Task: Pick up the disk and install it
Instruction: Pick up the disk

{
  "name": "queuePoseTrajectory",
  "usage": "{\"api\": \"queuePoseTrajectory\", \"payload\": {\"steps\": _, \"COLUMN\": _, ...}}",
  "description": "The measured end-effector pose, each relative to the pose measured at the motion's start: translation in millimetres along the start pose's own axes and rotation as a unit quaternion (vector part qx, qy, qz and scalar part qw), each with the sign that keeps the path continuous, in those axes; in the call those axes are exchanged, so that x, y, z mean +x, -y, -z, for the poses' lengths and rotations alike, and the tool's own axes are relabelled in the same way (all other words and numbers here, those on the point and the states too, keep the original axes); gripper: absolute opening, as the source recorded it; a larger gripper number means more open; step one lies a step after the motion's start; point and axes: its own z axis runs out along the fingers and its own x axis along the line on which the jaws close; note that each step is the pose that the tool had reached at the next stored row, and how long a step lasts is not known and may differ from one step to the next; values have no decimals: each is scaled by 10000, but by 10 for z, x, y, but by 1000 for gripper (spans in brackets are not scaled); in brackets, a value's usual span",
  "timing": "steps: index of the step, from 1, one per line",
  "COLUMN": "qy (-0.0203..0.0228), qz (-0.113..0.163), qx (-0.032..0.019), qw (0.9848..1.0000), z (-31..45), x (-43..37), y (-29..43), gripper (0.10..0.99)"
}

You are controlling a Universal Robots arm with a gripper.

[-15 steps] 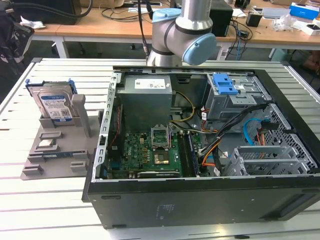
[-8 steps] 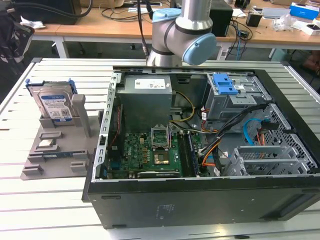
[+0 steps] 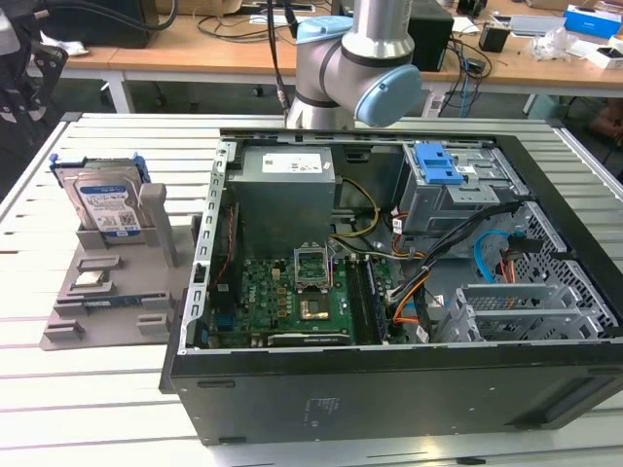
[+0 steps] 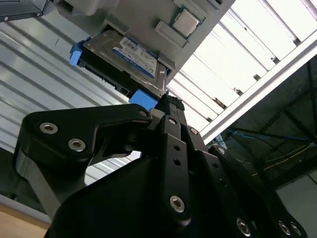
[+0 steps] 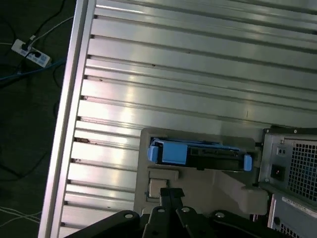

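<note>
Black gripper point(image 4: 167, 99), fingers together, empty.
Ahead we see the silver-grey, blue-framed disk point(image 4: 131, 54), blue-white label, upright in grey plastic holder point(image 3: 109, 327).

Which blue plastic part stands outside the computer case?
The disk, upright in the holder at the exterior view's left; the blue latch sits atop the drive cage inside.

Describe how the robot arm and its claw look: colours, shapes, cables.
In the exterior view the arm has round silver-grey metal segments and pale blue joint caps; a black cable runs beside it. In the second wrist view the claw is matt black, built of flat angular links dotted with silver screw heads.
</note>
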Motion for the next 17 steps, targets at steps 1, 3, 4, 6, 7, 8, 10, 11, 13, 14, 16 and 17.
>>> {"api": "queuePoseTrajectory", "payload": {"steps": 1, "qy": -8, "qz": 192, "qx": -4, "qw": 9998, "z": 0, "x": 0, "y": 0, "gripper": 106}}
{"api": "queuePoseTrajectory", "payload": {"steps": 3, "qy": -19, "qz": 468, "qx": -11, "qw": 9989, "z": 0, "x": 0, "y": 0, "gripper": 106}}
{"api": "queuePoseTrajectory", "payload": {"steps": 4, "qy": -22, "qz": 549, "qx": -13, "qw": 9985, "z": 0, "x": 0, "y": 0, "gripper": 106}}
{"api": "queuePoseTrajectory", "payload": {"steps": 6, "qy": -28, "qz": 703, "qx": -16, "qw": 9975, "z": 0, "x": 0, "y": 0, "gripper": 106}}
{"api": "queuePoseTrajectory", "payload": {"steps": 7, "qy": -32, "qz": 806, "qx": -19, "qw": 9967, "z": 0, "x": 0, "y": 0, "gripper": 106}}
{"api": "queuePoseTrajectory", "payload": {"steps": 8, "qy": -36, "qz": 893, "qx": -21, "qw": 9960, "z": 0, "x": 0, "y": 0, "gripper": 106}}
{"api": "queuePoseTrajectory", "payload": {"steps": 10, "qy": -46, "qz": 1139, "qx": -27, "qw": 9935, "z": 0, "x": 0, "y": 0, "gripper": 106}}
{"api": "queuePoseTrajectory", "payload": {"steps": 11, "qy": -48, "qz": 1189, "qx": -28, "qw": 9929, "z": 0, "x": 0, "y": 0, "gripper": 106}}
{"api": "queuePoseTrajectory", "payload": {"steps": 13, "qy": -53, "qz": 1340, "qx": -31, "qw": 9910, "z": 0, "x": 0, "y": 0, "gripper": 106}}
{"api": "queuePoseTrajectory", "payload": {"steps": 14, "qy": -58, "qz": 1448, "qx": -34, "qw": 9894, "z": 0, "x": 0, "y": 0, "gripper": 106}}
{"api": "queuePoseTrajectory", "payload": {"steps": 16, "qy": -69, "qz": 1713, "qx": -40, "qw": 9852, "z": 0, "x": 0, "y": 0, "gripper": 106}}
{"api": "queuePoseTrajectory", "payload": {"steps": 17, "qy": -73, "qz": 1818, "qx": -43, "qw": 9833, "z": 0, "x": 0, "y": 0, "gripper": 106}}
